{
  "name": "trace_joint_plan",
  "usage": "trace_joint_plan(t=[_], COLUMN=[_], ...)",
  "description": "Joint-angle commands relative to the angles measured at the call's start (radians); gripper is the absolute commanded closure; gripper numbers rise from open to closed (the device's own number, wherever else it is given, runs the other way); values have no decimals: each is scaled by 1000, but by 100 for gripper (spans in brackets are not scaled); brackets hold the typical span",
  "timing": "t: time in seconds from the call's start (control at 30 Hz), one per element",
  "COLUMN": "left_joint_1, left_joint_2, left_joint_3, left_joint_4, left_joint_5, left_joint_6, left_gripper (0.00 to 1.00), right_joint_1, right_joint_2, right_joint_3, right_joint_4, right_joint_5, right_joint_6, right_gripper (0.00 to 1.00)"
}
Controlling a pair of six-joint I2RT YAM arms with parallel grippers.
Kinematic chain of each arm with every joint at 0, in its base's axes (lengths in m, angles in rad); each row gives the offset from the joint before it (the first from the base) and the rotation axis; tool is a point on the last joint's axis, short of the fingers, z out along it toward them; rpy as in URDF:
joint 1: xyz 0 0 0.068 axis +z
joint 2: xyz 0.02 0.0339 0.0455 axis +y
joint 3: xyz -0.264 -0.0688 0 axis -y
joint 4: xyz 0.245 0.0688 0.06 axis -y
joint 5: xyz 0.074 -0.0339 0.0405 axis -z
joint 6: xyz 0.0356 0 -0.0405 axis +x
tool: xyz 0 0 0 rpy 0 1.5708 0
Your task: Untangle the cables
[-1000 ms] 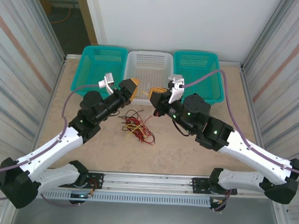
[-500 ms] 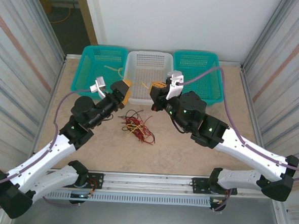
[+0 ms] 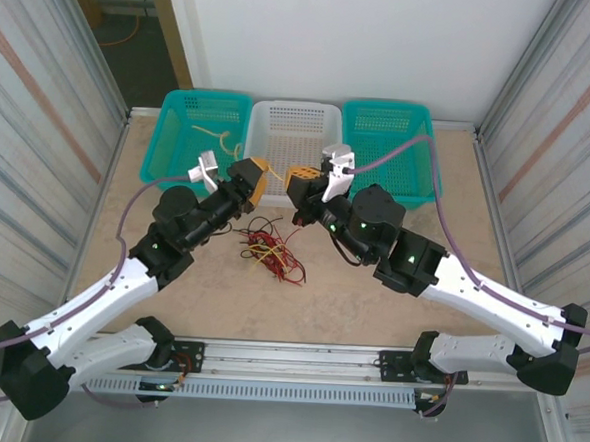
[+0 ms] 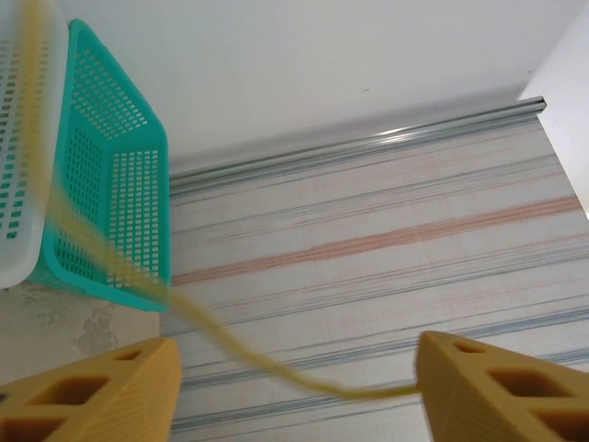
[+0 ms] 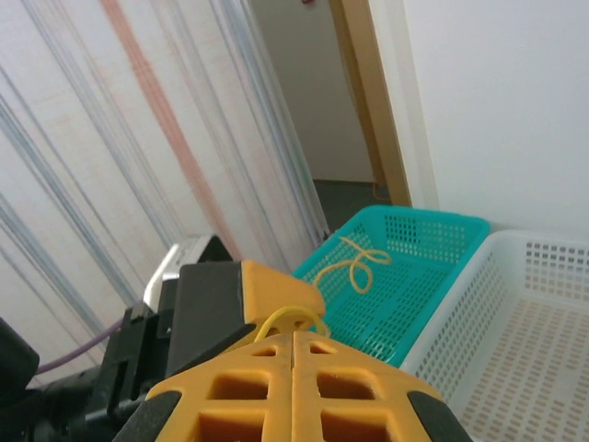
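The left gripper (image 4: 296, 368) has its two orange fingers (image 4: 101, 391) wide apart. A blurred yellow cable (image 4: 198, 313) sweeps from the white basket (image 4: 14, 138) past the teal basket (image 4: 110, 184), reaching the right-hand finger. A striped wall (image 4: 386, 239) stands behind.

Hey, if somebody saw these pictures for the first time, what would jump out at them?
Most likely the two grippers facing each other above the table: the right gripper shut on a yellow cable, the left gripper open. Just nearer the arm bases lies a tangle of red, yellow and black cables, and at the far edge a white basket stands between a left teal basket and a right teal basket.
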Motion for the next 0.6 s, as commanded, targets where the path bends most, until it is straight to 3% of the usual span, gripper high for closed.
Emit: trace_joint_plan(t=[0.0,0.17,0.33,0.37,0.5,0.53,0.57], left_joint_1=[15,82,203,229,367,408,446], left_joint_2=[-18,-30,-15,-5,73,109,150], left_joint_3=[26,87,183,204,345,397,451], left_joint_4=[45,-60,-242,-280,-564,-656,-752], left_joint_5=[-6,58,189,218,362,400,430], left_joint_6=[7,81,172,203,381,446,518], left_gripper=[44,75,98,100,100,100,100], right_joint_1=[14,30,44,47,47,46,45], right_joint_2=[-5,-9,6,11,-4,-17,-28], right_joint_3=[-21,-41,-32,-24,-19,-22,-23], right_joint_4=[5,-12,-47,-63,-118,-134,-154], right_joint_5=[-25,-34,-28,-22,38,59,83], right_joint_6=[44,66,83,86,90,92,94], right_gripper=[100,100,100,94,50,34,32])
